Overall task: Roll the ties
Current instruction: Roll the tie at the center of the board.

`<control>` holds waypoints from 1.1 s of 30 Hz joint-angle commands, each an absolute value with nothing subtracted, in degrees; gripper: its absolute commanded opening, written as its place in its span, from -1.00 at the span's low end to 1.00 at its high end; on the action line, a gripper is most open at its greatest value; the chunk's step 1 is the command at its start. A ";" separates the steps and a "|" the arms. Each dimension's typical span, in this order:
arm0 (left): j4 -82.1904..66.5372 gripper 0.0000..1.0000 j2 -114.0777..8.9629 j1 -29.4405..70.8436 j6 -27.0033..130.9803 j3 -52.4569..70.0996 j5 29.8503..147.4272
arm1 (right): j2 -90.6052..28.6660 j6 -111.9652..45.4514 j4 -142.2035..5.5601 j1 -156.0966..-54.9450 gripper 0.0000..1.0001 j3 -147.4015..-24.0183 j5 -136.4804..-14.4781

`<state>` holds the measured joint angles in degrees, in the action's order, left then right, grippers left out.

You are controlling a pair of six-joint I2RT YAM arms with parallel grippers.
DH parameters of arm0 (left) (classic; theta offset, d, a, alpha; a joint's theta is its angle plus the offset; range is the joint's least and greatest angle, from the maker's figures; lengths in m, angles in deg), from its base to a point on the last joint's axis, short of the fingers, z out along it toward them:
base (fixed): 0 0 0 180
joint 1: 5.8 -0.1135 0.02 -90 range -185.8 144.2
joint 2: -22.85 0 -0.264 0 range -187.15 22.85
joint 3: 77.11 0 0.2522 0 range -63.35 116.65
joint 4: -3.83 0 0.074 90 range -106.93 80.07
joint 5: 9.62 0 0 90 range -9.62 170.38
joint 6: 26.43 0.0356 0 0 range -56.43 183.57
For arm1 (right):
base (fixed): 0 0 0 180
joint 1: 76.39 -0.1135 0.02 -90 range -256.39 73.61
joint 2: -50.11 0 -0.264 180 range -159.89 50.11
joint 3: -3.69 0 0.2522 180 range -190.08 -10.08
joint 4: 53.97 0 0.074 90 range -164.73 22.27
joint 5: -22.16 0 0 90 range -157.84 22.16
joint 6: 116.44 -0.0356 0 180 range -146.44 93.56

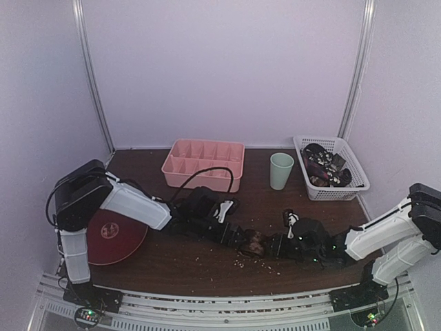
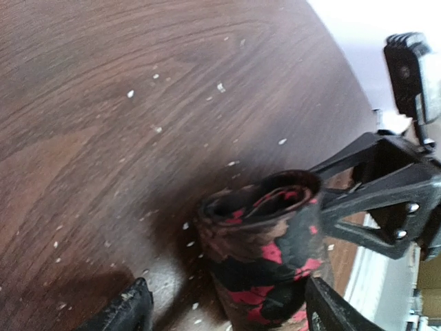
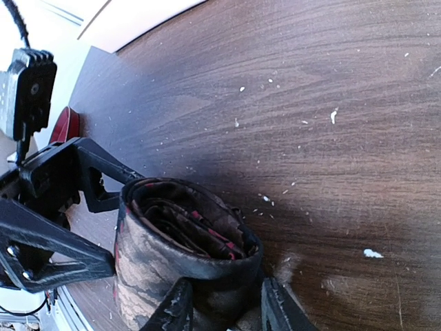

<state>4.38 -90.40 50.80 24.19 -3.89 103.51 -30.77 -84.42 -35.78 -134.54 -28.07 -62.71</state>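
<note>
We list the table point(image 1: 172, 272): dark wood grain, flecked with pale crumbs point(image 1: 240, 263). Behind the left gripper point(image 2: 224, 307), near its arm's base: one red plate point(image 1: 114, 238), lying flat. Past that gripper, toward the back wall: one pink tray point(image 1: 204, 164), divided into compartments. The left gripper itself is low over the middle of the table with its jaws spread wide. The finger point(image 2: 127, 310) at the left of its wrist view stands clear of the tie point(image 2: 265, 248), with bare wood between them. The other finger is just beside or against the cloth, and we cannot tell which. It has hold of nothing. Tie: one, rolled into a coil, black with red and brownish blotches. It sits on the wood with its open end turned up, showing the inner turns, directly between the two grippers. The right gripper point(image 3: 222, 310) meets the coil from the opposite side, and its fingers point(image 3: 178, 307) are drawn close on the coil's near wall with cloth pinched between them. Beyond the right gripper, toward the back: one pale green cup point(image 1: 281, 170), upright. Further right, at the back corner: one white basket point(image 1: 344, 148) holding loose ties point(image 1: 324, 165), dark and patterned, heaped, count not readable.
</note>
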 commanded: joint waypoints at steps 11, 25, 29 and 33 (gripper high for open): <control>20.46 0.48 -98.37 49.48 14.22 -3.91 118.28 | -33.28 -83.02 -35.02 -134.73 -0.32 -25.16 -65.80; 26.56 -0.03 -100.32 51.31 10.63 -5.39 119.93 | -35.98 -83.38 -32.80 -135.07 -0.34 -25.21 -65.90; 26.22 -0.28 -99.41 51.97 14.32 -5.87 119.41 | -33.51 -82.21 -34.43 -135.02 -0.29 -26.22 -66.01; 27.73 -0.39 -98.34 52.92 17.06 -7.67 118.18 | -26.63 -81.01 -40.99 -135.02 -0.21 -28.00 -65.02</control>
<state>25.90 -99.39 50.30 13.40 -5.31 117.70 -31.86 -83.08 -31.74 -134.57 -26.63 -65.10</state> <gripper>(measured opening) 0.341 0.378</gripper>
